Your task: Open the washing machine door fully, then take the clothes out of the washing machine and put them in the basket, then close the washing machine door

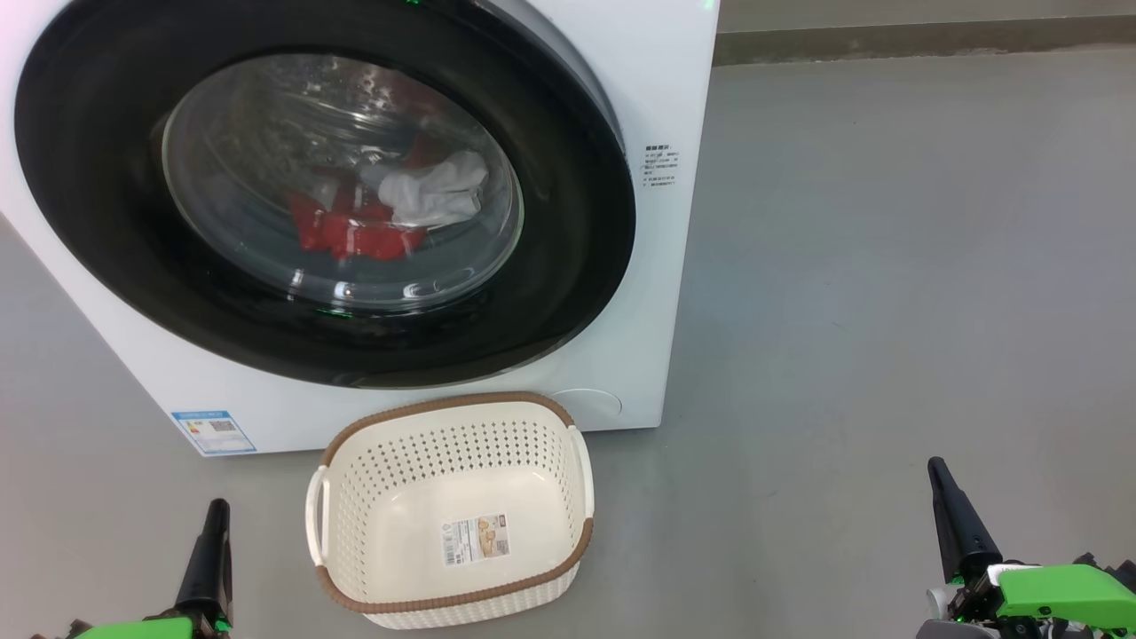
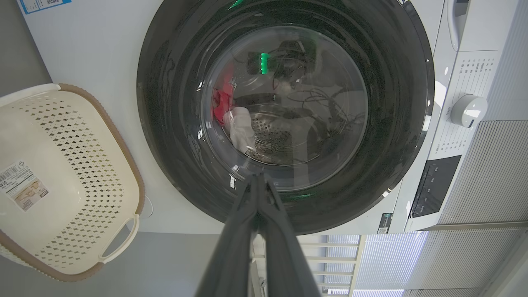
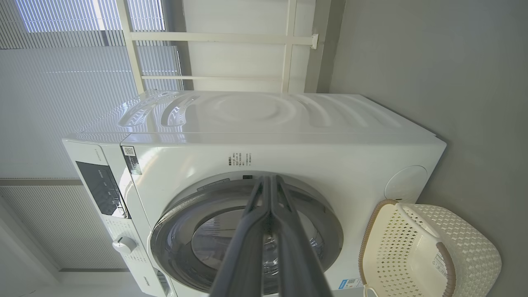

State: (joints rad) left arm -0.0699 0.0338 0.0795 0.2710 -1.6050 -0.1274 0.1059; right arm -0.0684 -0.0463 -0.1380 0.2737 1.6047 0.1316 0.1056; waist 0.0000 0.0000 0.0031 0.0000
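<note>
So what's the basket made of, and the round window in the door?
The basket looks like cream plastic: smooth, moulded, full of neat little holes. Its brown rim looks like plastic too, shaped to imitate weaving. The door window seems to be clear glass, maybe hard plastic: it shines, and the clothes show through.

We lose the top of the washing machine door point(image 1: 324, 191) past the head view's upper edge. Behind the door's glass, reflections blur the clothes point(image 1: 382, 213) into a red-and-white heap, shapes unclear. Right of the door, the sticker point(image 1: 661, 166) carries print too small for us to read. Below the door, so does the label point(image 1: 477, 539) in the basket point(image 1: 426, 453).
</note>
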